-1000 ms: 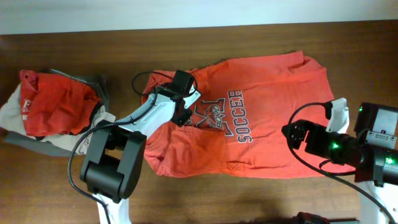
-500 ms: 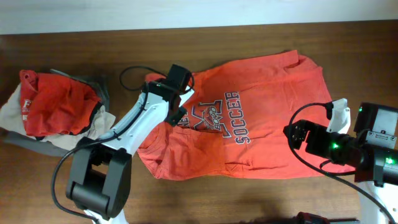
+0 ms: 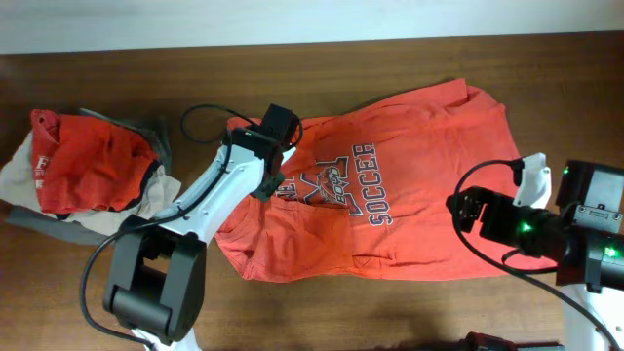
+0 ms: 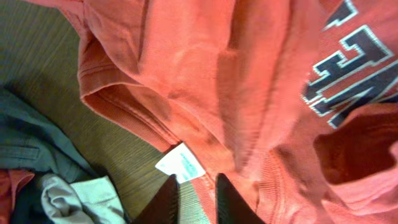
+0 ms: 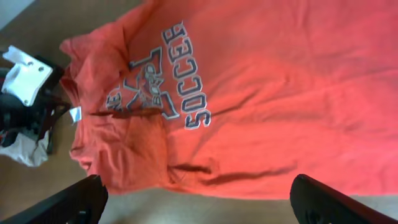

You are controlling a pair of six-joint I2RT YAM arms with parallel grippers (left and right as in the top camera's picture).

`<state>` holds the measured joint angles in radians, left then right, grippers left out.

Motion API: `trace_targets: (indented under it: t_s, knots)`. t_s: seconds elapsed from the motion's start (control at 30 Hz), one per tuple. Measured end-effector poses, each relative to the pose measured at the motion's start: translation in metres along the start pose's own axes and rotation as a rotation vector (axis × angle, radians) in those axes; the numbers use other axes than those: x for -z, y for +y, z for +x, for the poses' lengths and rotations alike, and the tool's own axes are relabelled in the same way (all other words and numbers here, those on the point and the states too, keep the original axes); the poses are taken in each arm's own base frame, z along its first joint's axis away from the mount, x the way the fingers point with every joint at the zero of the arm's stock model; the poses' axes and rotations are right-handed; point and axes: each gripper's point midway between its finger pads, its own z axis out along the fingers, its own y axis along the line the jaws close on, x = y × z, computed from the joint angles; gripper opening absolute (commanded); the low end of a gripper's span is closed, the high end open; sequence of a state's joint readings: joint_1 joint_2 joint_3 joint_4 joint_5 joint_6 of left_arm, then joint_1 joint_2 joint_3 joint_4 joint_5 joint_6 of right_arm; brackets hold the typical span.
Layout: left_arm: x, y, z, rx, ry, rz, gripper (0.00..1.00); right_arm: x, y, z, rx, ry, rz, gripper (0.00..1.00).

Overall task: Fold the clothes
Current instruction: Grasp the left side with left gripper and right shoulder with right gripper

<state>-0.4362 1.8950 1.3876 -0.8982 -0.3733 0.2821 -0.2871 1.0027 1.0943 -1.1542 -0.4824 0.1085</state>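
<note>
Clothes (image 3: 409, 185) flat, garment heap (image 3: 88, 175) leftward — left pincer (image 4: 198, 199) barely parted, right pincer (image 5: 199, 202) agape

The orange T-shirt (image 3: 429, 185) reads "SOCCER" in navy-and-white capitals across its chest (smaller lettering beside it unreadable).

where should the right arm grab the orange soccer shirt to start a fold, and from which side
Probably the hem at the T-shirt's right end, approached from the right, low along the table. That edge lies flat and free, close to the open right gripper, while the left end is bunched, with fabric lapping over the print.
</note>
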Motion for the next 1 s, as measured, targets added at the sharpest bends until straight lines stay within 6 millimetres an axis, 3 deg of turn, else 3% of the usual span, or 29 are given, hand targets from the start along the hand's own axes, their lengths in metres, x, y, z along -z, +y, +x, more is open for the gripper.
trace_targets:
  t_s: [0.13,0.17,0.23,0.3,0.5,0.7,0.87,1.0]
  knots:
    - [0.0,0.003,0.003,0.015,0.015,-0.018,0.05,-0.003,-0.003,-0.002,-0.004,0.007,0.009,0.99]
    - [0.0,0.004,0.004,0.02,0.015,-0.018,0.1,-0.005,-0.004,-0.002,-0.007,0.014,0.01,0.99]
    - [-0.001,0.002,0.0,0.036,0.001,-0.003,0.36,-0.009,-0.006,-0.006,-0.008,0.012,0.013,0.99]
    - [-0.001,-0.005,-0.009,0.061,-0.042,0.047,0.48,-0.013,-0.007,-0.016,0.003,-0.009,0.01,0.99]
    - [0.005,-0.025,-0.038,0.089,-0.167,0.182,0.51,-0.036,-0.017,-0.034,-0.035,-0.001,0.013,0.99]
    - [0.014,-0.036,-0.066,0.097,-0.292,0.273,0.6,-0.076,-0.044,-0.039,-0.162,0.088,0.06,0.99]
    - [0.017,-0.042,-0.091,0.075,-0.398,0.317,0.61,-0.083,-0.038,-0.063,-0.134,0.011,0.008,0.99]
    - [-0.002,-0.054,-0.098,0.036,-0.397,0.334,0.6,-0.083,-0.03,-0.076,-0.106,-0.038,-0.04,0.99]
